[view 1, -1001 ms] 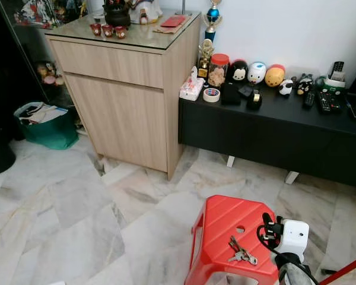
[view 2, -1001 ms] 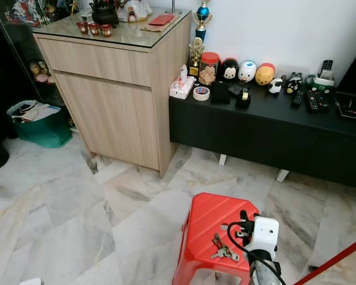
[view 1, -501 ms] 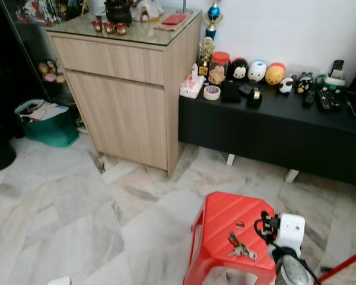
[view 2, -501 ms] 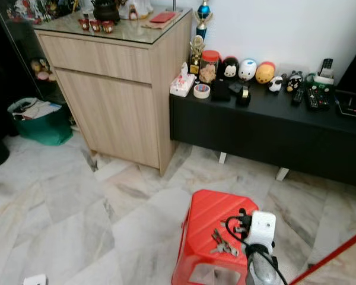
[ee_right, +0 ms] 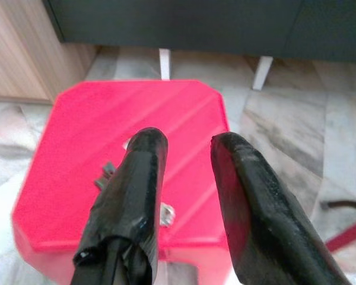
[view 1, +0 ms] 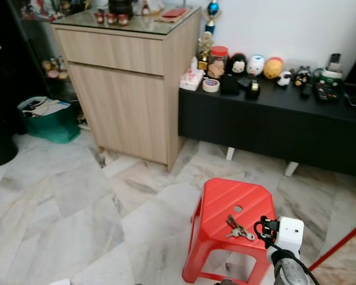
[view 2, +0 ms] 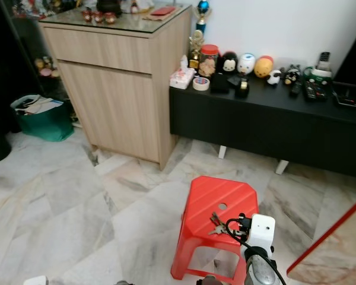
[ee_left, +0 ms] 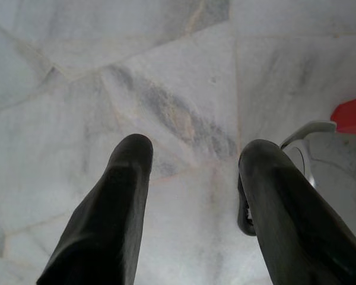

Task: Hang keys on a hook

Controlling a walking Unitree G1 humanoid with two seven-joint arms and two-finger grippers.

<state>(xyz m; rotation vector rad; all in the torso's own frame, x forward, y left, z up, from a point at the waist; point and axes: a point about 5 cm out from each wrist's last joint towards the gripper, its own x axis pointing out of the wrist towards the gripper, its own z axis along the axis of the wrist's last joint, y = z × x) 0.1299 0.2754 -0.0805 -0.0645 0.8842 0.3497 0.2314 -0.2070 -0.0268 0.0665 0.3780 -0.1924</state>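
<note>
Above the red plastic stool (ee_right: 107, 172), my right gripper (ee_right: 187, 145) hovers, fingers spread, over the metal keys (view 1: 238, 227); left gripper (ee_left: 193, 160) hangs spread.

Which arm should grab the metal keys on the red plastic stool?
The right gripper, probably. Its open fingers hover over the red plastic stool beside the metal keys; the left gripper hangs open above bare marble floor.

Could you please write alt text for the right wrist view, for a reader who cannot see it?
The right end effector, its two black fingers apart, hangs above a red stool with a bunch of keys lying on the seat, partly hidden behind one finger. Beyond the stool lie a marble floor and a dark low cabinet.
</note>
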